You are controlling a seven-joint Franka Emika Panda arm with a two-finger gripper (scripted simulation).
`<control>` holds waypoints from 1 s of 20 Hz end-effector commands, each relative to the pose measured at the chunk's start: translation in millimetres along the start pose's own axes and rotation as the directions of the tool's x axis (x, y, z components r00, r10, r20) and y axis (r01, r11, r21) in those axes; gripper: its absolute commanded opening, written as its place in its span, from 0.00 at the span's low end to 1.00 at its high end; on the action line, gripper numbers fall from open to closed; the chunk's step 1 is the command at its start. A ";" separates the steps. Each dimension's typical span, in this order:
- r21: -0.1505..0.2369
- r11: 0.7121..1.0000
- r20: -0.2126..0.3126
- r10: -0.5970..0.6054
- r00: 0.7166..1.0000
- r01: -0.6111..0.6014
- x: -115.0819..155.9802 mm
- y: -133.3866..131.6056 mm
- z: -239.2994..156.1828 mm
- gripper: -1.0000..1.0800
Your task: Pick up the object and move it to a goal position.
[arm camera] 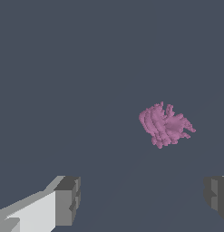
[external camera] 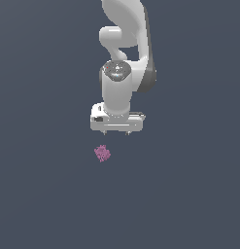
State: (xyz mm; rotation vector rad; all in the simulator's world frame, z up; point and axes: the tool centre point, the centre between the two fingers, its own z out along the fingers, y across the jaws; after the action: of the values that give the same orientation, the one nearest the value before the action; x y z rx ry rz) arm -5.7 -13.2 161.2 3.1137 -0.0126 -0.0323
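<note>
A: OK, biggest first. Surface [external camera: 39,194] is plain dark grey-blue, fills both views.

B: Arm?

A: White Panda arm [external camera: 124,44] comes in from the top edge of the exterior view, wrist pointing down at the surface.

B: End effector state?

A: End effector [external camera: 116,133] is wide open and holds nothing. Wrist view shows the two fingertips [arm camera: 68,201] far apart near opposite edges of the frame, only bare surface between them. In the exterior view just two short stubs show under the white hand body.

B: And the object?

A: Object [external camera: 102,153] is a small lumpy pink-purple clump, much smaller than the end effector. Lies on the surface, just below the end effector in the exterior view and slightly toward the exterior view's left. No contact with the fingers.

B: Wrist cam confirms?

A: Yes, the object [arm camera: 164,125] shows clear of both fingertips, not between them. Ridged, irregular outline.
</note>
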 end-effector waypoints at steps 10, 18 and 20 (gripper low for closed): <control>-0.023 1.000 -0.036 -0.014 0.999 0.014 9.5 17.5 -20.0 0.96; -0.023 0.999 -0.036 -0.025 0.999 0.024 10.3 18.7 -18.4 0.96; -0.023 0.999 -0.035 -0.038 0.999 0.038 11.3 20.1 -16.3 0.96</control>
State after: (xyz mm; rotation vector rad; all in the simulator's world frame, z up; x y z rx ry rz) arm 5.3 -31.9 179.4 3.0913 0.0344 0.0231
